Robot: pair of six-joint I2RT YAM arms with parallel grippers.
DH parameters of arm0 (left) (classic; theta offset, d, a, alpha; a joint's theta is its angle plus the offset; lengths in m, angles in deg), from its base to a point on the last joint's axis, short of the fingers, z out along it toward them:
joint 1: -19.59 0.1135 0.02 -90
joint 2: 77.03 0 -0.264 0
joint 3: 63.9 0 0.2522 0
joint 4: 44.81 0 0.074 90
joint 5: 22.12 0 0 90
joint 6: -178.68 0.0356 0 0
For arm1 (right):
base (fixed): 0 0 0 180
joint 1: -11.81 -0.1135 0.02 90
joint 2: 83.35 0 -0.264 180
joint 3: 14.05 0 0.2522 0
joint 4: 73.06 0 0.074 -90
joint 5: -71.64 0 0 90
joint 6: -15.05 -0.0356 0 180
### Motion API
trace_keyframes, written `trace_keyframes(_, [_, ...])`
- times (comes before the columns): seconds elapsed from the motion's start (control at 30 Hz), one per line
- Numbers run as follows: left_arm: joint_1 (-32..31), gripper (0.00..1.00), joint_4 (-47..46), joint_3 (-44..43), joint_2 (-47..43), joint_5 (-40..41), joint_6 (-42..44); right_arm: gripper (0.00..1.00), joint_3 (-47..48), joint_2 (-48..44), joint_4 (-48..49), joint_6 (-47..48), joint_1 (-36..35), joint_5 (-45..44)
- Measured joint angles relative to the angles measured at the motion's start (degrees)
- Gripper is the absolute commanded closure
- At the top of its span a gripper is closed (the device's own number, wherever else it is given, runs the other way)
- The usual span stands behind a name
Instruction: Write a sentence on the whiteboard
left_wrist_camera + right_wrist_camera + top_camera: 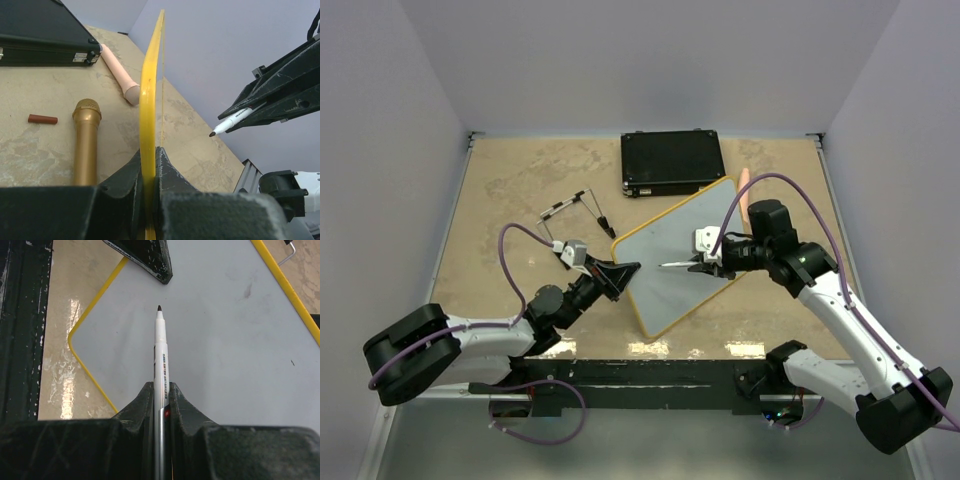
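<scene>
The whiteboard (685, 262), pale grey with a yellow frame, is held up slanted above the middle of the table. My left gripper (626, 270) is shut on its left edge. In the left wrist view the board is edge-on (150, 95) between my jaws (149, 159). My right gripper (706, 262) is shut on a white marker (676, 264) with its cap off. The dark tip points at the board face and stands a little apart from it (232, 120). In the right wrist view the marker (161, 350) sticks out of my gripper (161, 390) over the board (230, 350). No sentence shows on the face, only a faint smudge.
A black case (672, 162) stands at the back. A pink cylinder (744, 190) lies by the board's far corner. Thin black-and-white rods (575, 208) lie to the left. The left wrist view shows a gold microphone (86, 140) and a small red cap (42, 119) behind the board.
</scene>
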Motion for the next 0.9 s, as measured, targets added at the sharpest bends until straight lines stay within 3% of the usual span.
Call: trace_keyframes(0.9, [-1.18, 1.0, 2.97, -0.98, -1.44, 1.38, 0.52, 1.0, 1.81, 1.77, -5.64, 4.52, 1.31, 6.05])
